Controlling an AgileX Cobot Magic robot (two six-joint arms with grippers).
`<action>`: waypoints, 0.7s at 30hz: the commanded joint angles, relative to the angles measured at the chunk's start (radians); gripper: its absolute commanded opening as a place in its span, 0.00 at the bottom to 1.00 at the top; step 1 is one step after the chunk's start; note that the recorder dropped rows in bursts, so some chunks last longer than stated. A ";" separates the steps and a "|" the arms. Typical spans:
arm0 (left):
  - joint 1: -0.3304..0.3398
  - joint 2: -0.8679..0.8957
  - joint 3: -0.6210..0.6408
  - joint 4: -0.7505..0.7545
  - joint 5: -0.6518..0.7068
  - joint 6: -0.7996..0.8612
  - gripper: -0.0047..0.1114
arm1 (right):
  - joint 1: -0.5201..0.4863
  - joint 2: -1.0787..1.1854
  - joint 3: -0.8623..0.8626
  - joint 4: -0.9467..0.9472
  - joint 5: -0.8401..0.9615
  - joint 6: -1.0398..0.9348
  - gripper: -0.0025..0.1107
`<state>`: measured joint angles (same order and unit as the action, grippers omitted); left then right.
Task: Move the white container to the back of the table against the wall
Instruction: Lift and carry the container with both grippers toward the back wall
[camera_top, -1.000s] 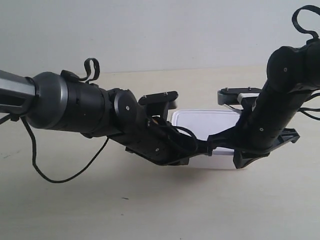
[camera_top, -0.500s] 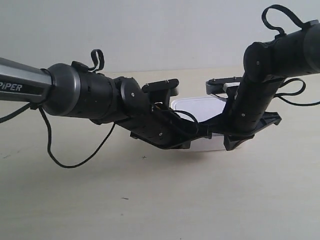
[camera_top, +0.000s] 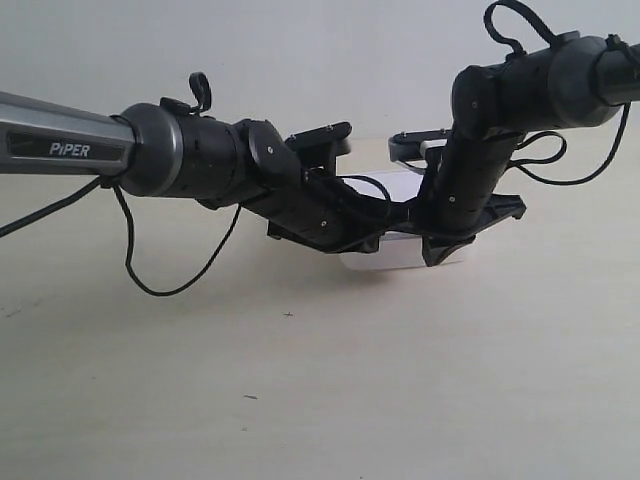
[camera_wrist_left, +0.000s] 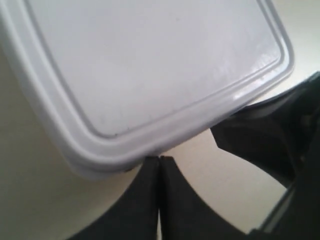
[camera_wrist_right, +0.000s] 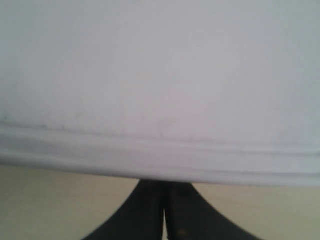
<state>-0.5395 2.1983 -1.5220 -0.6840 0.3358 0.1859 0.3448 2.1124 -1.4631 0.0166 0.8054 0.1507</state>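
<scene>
The white container (camera_top: 388, 258) lies on the table (camera_top: 300, 390), mostly hidden behind two black arms that meet over it. Its lid (camera_wrist_left: 150, 65) fills the left wrist view. My left gripper (camera_wrist_left: 159, 158) is shut, its joined tips touching the box's side near a rounded corner. In the right wrist view, the container (camera_wrist_right: 160, 75) shows one long rimmed edge. My right gripper (camera_wrist_right: 164, 182) is also shut, tips against that edge. The wall (camera_top: 250, 50) rises a short way behind the box.
The arm at the exterior view's left (camera_top: 190, 160) reaches in low across the table, trailing a loose black cable (camera_top: 150, 285). The arm at the exterior view's right (camera_top: 530, 90) bends down from above. A black part of the other gripper (camera_wrist_left: 270, 135) sits beside the container's corner.
Both arms and the white container have moved away across the table toward the wall. The grippers stayed shut against the box.
</scene>
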 joint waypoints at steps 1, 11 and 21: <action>0.017 0.020 -0.013 -0.004 0.003 0.001 0.04 | 0.003 0.008 -0.012 0.000 -0.039 0.017 0.02; 0.045 0.039 -0.013 -0.006 -0.041 -0.001 0.04 | 0.003 0.089 -0.116 -0.026 -0.013 0.034 0.02; 0.083 0.062 -0.106 -0.006 0.010 -0.001 0.04 | 0.003 0.158 -0.279 -0.026 0.048 0.034 0.02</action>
<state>-0.4698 2.2605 -1.6037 -0.6847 0.3196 0.1839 0.3448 2.2558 -1.7050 0.0000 0.8402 0.1794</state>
